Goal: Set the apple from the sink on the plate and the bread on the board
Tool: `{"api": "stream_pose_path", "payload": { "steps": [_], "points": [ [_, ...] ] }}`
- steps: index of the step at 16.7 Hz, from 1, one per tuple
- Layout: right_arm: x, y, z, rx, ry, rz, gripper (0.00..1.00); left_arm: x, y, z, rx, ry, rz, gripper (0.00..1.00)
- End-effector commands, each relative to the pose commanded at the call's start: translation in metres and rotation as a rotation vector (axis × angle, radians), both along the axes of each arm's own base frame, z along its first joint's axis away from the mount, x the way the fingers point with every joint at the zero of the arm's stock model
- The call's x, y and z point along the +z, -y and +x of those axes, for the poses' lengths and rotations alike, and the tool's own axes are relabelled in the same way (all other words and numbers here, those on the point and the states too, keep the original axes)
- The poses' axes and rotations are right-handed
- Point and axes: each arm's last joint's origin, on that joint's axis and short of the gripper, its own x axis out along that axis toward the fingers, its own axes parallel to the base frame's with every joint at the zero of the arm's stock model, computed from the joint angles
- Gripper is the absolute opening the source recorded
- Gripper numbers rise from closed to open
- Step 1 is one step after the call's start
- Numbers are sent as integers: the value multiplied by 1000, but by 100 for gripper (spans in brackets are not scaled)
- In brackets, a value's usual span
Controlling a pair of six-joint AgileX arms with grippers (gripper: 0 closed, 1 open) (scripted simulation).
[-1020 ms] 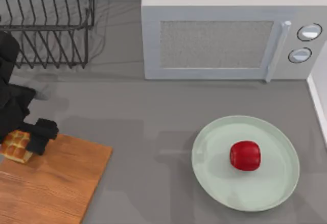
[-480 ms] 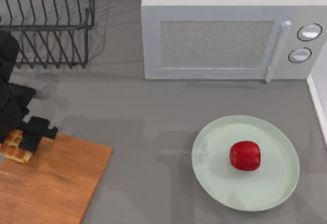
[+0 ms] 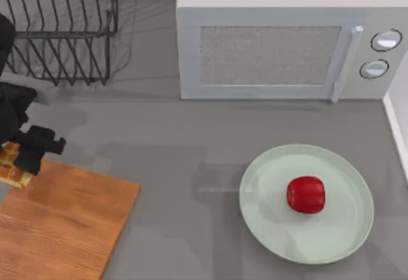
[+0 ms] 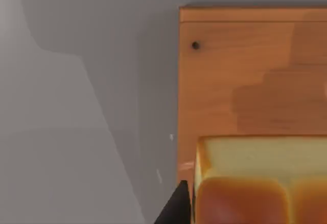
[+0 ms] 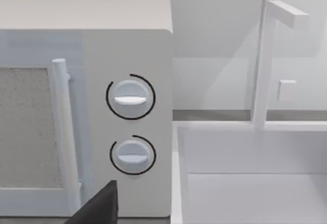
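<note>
From above, the left gripper (image 3: 25,155) has drifted back toward the table's left edge, carrying the bread (image 3: 9,166) off the board (image 3: 70,222); the apple (image 3: 306,194) already sits on the plate (image 3: 338,235). In the left wrist view its jaws seem clamped on the square loaf, sides parallel to the board's edge.

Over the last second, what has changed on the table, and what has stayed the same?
The left gripper has carried the bread toward the top view's left edge and a little toward the rack, so the bread now hangs at the board's far-left corner instead of over it. It remains clamped on the bread. The apple stayed on the plate, and the microwave did not move.
</note>
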Motion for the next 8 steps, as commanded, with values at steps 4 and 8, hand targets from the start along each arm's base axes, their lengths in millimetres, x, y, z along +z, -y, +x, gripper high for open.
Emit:
{"api": "stream_pose_path", "payload": {
  "steps": [4, 8],
  "points": [
    [0, 0, 0, 0, 0, 0, 100, 46, 0, -4, -2, -9, 1, 0],
    [0, 0, 0, 0, 0, 0, 100, 59, 0, -6, -1, 8, 0, 0]
  ]
}}
